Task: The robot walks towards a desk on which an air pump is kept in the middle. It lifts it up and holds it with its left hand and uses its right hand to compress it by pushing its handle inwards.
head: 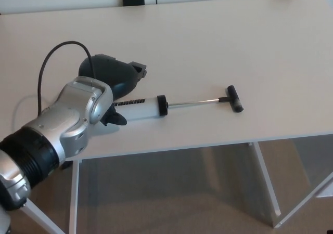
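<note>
The wide, pale beige table (234, 41) carries everything. The robot's silver left arm (67, 122) reaches in from the left; its dark robot hand (112, 80) sits at the barrel end of the pump, though whether it grips cannot be told. The white-barrelled air pump (151, 106) lies flat mid-table, its thin metal rod (195, 103) drawn out to the black T-handle (234, 99).

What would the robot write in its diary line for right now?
stage: reaching | left hand: at barrel end of white air pump | pump: flat on white desk, black T-handle pulled out | right hand: unseen
</note>
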